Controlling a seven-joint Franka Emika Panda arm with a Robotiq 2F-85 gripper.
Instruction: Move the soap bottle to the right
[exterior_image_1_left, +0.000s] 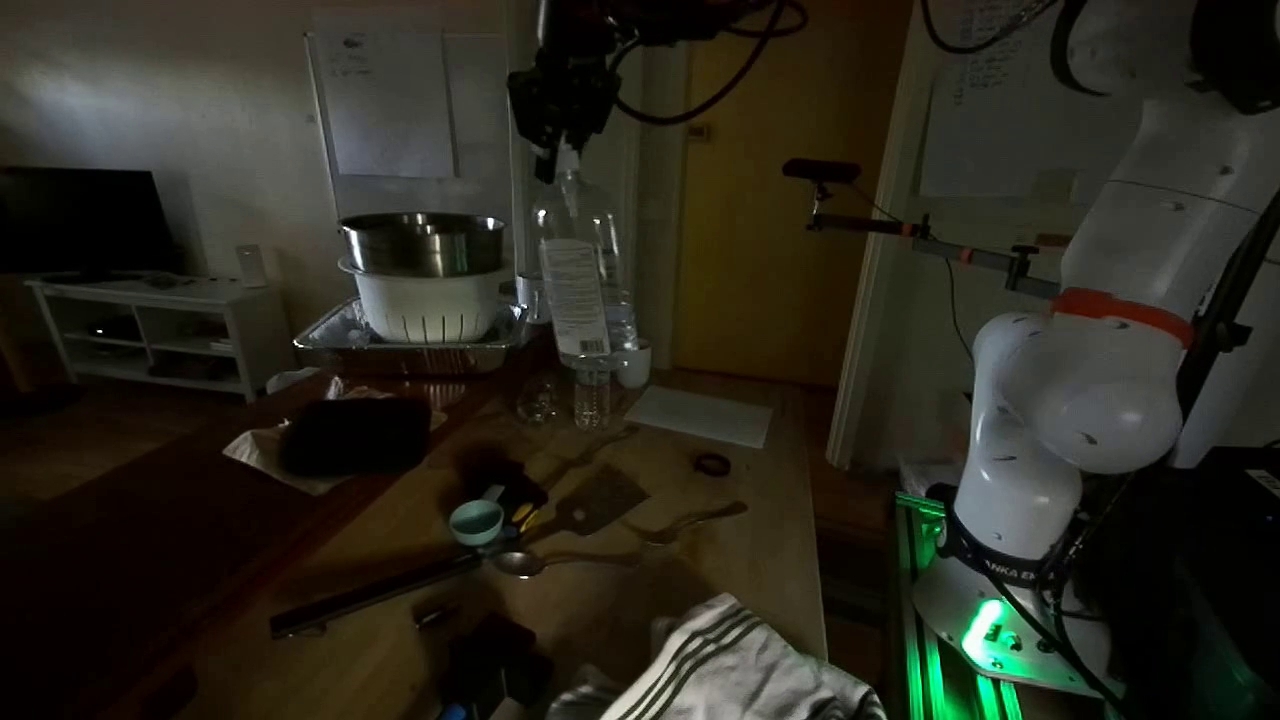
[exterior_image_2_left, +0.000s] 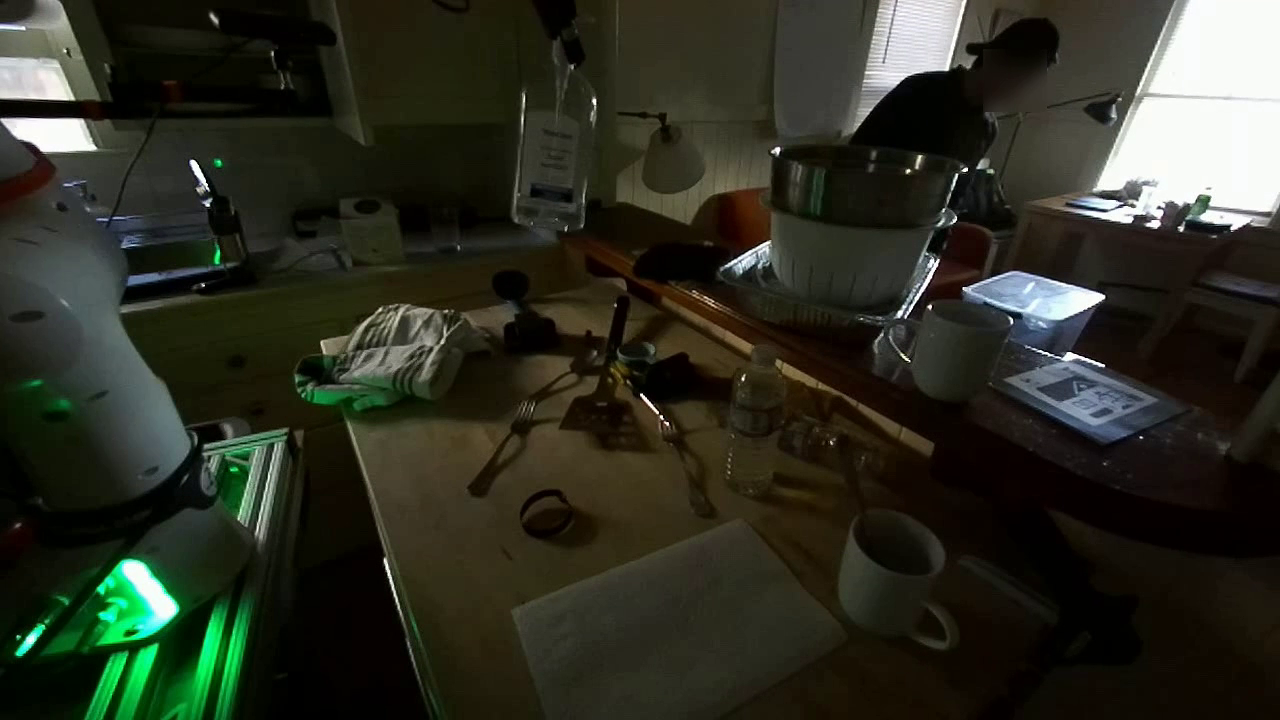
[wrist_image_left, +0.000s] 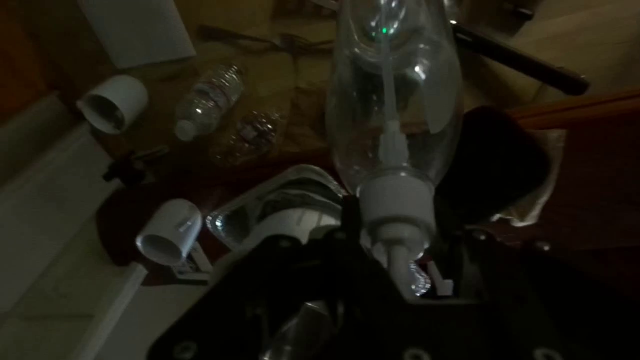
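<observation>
The soap bottle (exterior_image_1_left: 572, 300) is tall and clear, with a white pump top and a pale label. It hangs in the air above the table, nearly upright, and also shows in an exterior view (exterior_image_2_left: 553, 160). My gripper (exterior_image_1_left: 560, 155) is shut on its pump neck; the fingers also show in an exterior view (exterior_image_2_left: 568, 45). In the wrist view the gripper (wrist_image_left: 397, 207) has a dark finger on each side of the white pump collar, and the clear body of the soap bottle (wrist_image_left: 395, 100) extends away from it. The fingers are very dark there.
A metal pot (exterior_image_2_left: 865, 185) sits in a white colander (exterior_image_2_left: 845, 250) on a foil tray (exterior_image_2_left: 760, 290). A water bottle (exterior_image_2_left: 755, 425), a mug (exterior_image_2_left: 890, 575), a white sheet (exterior_image_2_left: 680, 630), a spatula (exterior_image_2_left: 605, 415), forks and a striped towel (exterior_image_2_left: 395, 350) lie on the table.
</observation>
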